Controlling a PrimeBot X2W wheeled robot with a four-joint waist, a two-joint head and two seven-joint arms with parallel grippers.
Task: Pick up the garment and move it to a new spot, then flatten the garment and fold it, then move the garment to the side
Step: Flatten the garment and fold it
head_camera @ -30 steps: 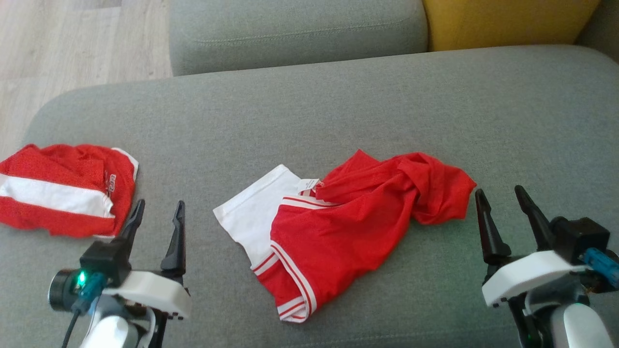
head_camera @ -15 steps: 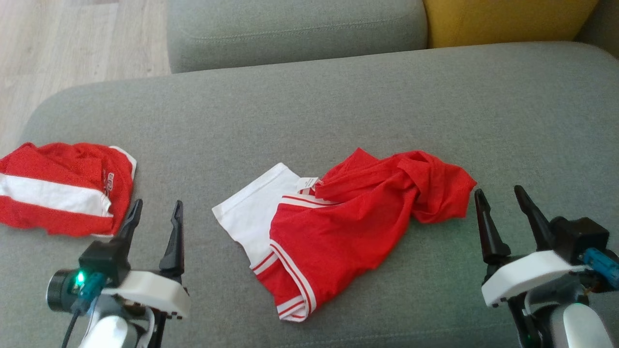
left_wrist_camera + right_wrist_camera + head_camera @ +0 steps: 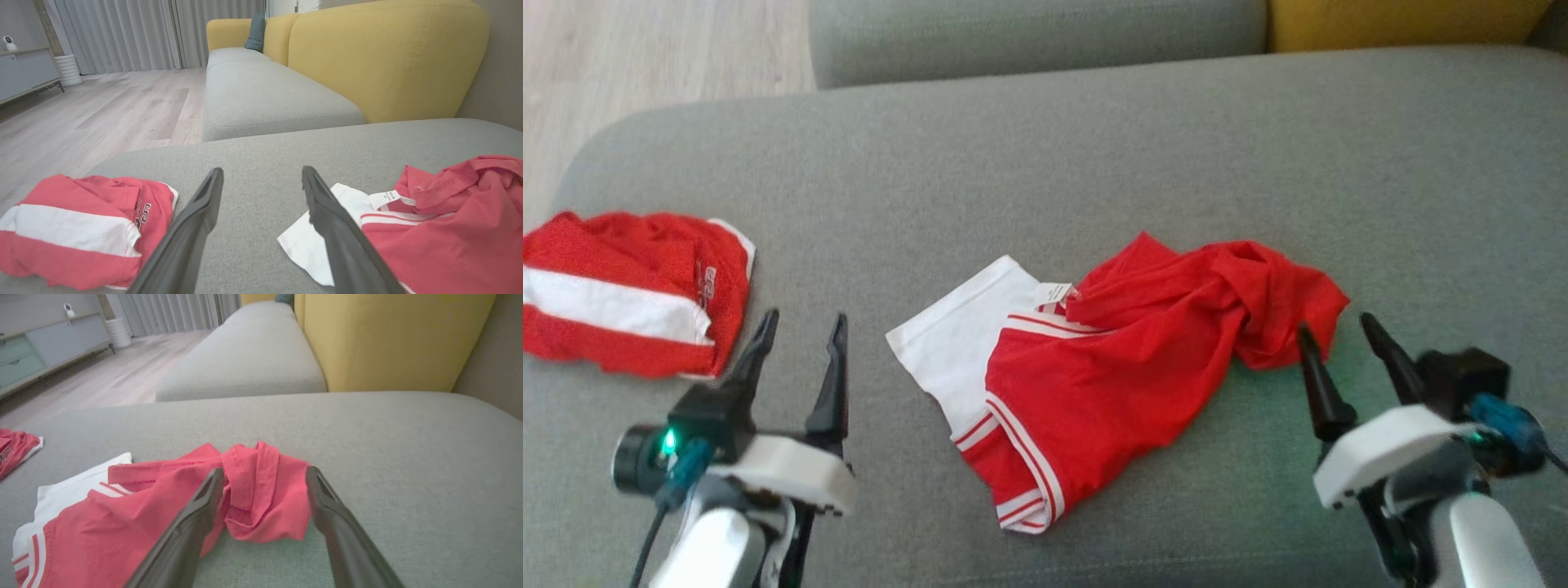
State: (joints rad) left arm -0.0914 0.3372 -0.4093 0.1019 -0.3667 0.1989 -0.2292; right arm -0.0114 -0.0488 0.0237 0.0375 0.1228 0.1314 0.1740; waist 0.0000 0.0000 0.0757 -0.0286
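Note:
The garment, red with a white part and striped trim, lies crumpled in the middle of the grey sofa seat. My right gripper stands open just at its bunched red right end, which sits between the fingers in the right wrist view, with the gripper low over the cushion. My left gripper is open and holds nothing, left of the garment's white corner. In the left wrist view the gripper points across bare cushion.
A second red and white garment lies folded at the seat's left end, beside my left gripper. Beyond are another grey seat, a yellow backrest and wooden floor past the left edge.
The head camera has tilted, shifting the whole picture. My right gripper has come in closer to the garment's right end. Both grippers stay open; the garments lie as before.

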